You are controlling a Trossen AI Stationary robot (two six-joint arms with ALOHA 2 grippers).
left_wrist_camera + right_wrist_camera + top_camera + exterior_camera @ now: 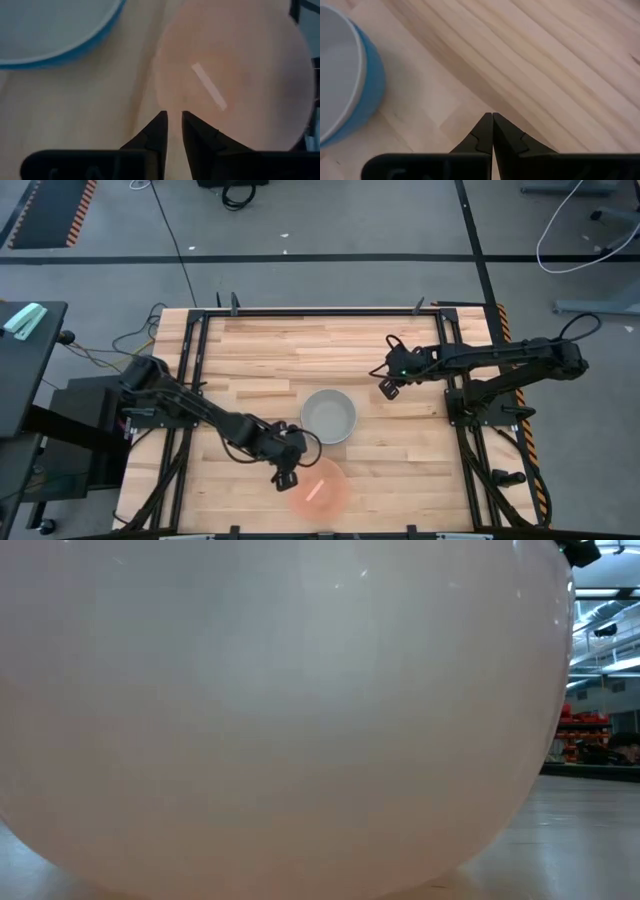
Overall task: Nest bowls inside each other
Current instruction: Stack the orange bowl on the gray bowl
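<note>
The pale grey bowl (pixel 328 416) sits mouth up inside the bright blue bowl (pixel 75 52) at the table's middle. In the right wrist view the blue wall (pixel 372 85) shows around the grey rim (pixel 340 75). The salmon pink bowl (pixel 322 488) stands mouth up near the table's near edge and fills the low view (pixel 280 710). My left gripper (pixel 285 478) is at the pink bowl's left rim, its fingers nearly together (pixel 172 120). My right gripper (pixel 388 388) hovers shut (pixel 492 117) over bare wood, to the right of the stacked bowls. My left gripper has the pink bowl's left rim (pixel 161 102) below its fingers, not between them. The fingers come slanting down from the table's left. The bowl stays upright with its base (pixel 300 885) down at table level.
The wooden table top (pixel 420 470) lies bare to the right of the pink bowl and along the far side (pixel 300 340). A black metal frame (pixel 190 380) runs along the table's edges. The near edge is close behind the pink bowl.
</note>
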